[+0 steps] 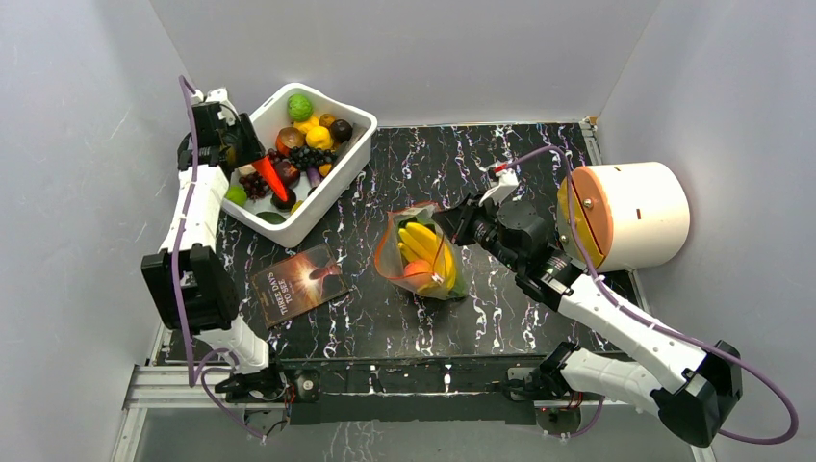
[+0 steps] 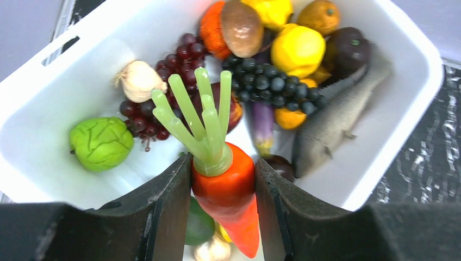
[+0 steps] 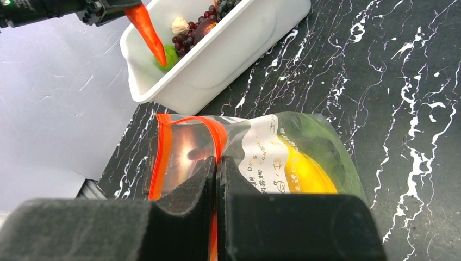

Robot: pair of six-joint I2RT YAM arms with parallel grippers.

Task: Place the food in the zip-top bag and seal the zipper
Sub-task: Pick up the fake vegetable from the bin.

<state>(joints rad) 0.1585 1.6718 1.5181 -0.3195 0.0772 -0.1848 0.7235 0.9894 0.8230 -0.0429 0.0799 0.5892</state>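
Observation:
An orange carrot (image 2: 225,187) with pale green stalks hangs point-down between my left gripper's (image 2: 223,163) jaws, which are shut on its thick end above the white tub (image 2: 391,32). From above, the carrot (image 1: 272,179) hangs over the tub's near left part. The zip-top bag (image 1: 423,258) lies mid-table with a yellow banana bunch (image 1: 421,243), a green piece and a round red-orange piece inside. My right gripper (image 3: 217,160) is shut on one side of the bag's red-orange zipper (image 3: 157,157), and the mouth gapes toward the tub.
The tub (image 1: 356,120) at the back left holds several toy pieces: grapes, lemons, a garlic bulb, a green cabbage (image 2: 100,142), a grey fish. A dark booklet (image 1: 300,282) lies left of the bag. A white cylinder with an orange face (image 1: 625,214) stands at the right.

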